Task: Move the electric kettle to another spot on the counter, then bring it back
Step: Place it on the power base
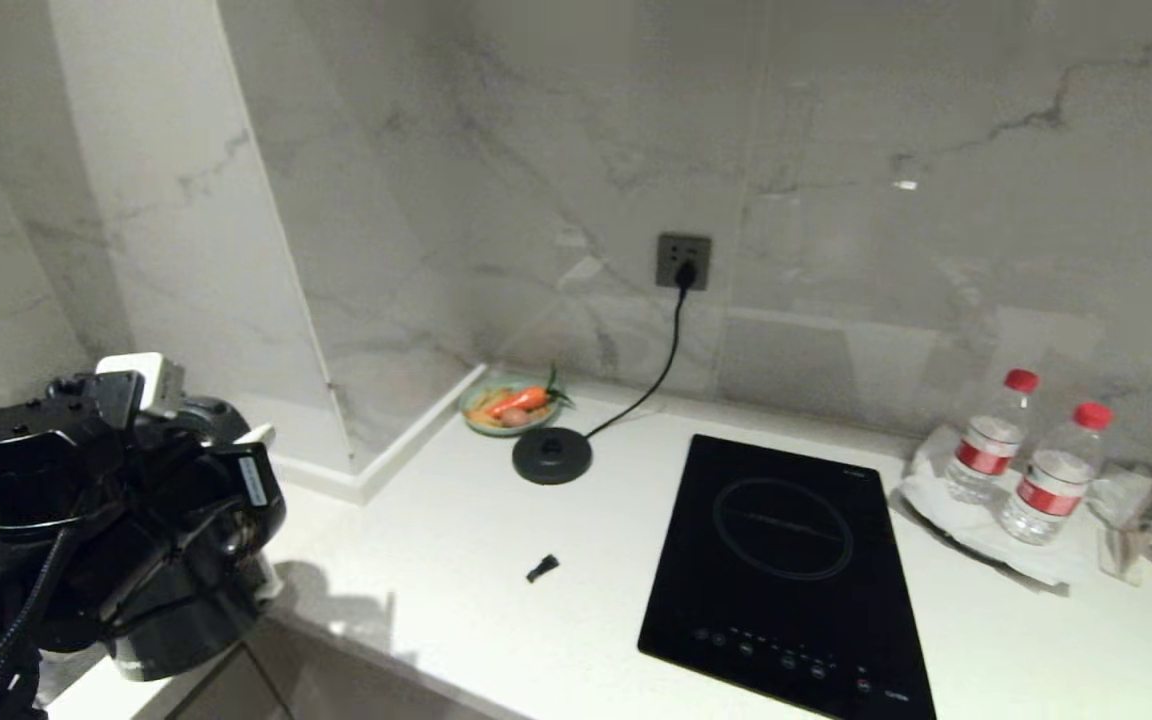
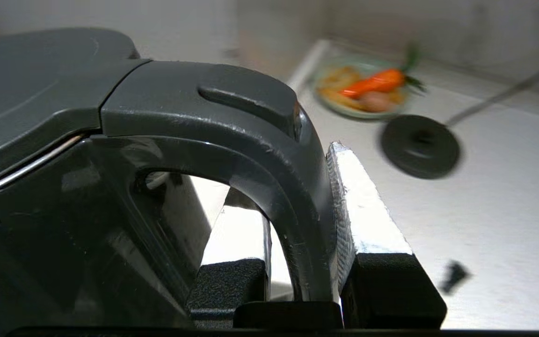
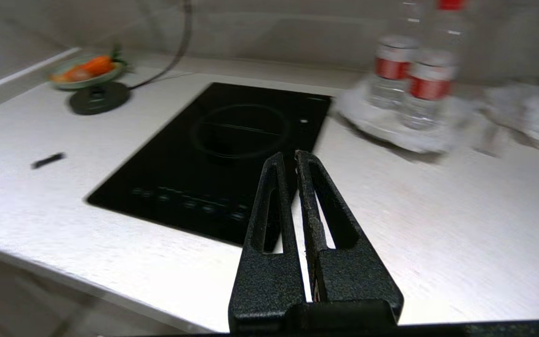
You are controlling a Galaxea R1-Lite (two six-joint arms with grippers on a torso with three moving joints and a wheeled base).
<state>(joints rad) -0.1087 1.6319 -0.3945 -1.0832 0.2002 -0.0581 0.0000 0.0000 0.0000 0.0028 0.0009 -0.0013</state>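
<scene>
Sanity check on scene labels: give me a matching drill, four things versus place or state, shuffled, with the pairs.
Things:
1. electric kettle
2. base disc
3. water bottles
4. right gripper

Places or states:
A. shut, holding nothing
B. on the counter, in front of the veg dish
C. handle clamped in the left gripper
D. right of the hob

Pairs: 1-C, 2-B, 3-D, 4-A

Two water bottles (image 1: pixel 981 437), one kettle (image 2: pixel 87 187), one hob (image 1: pixel 786 570).
</scene>
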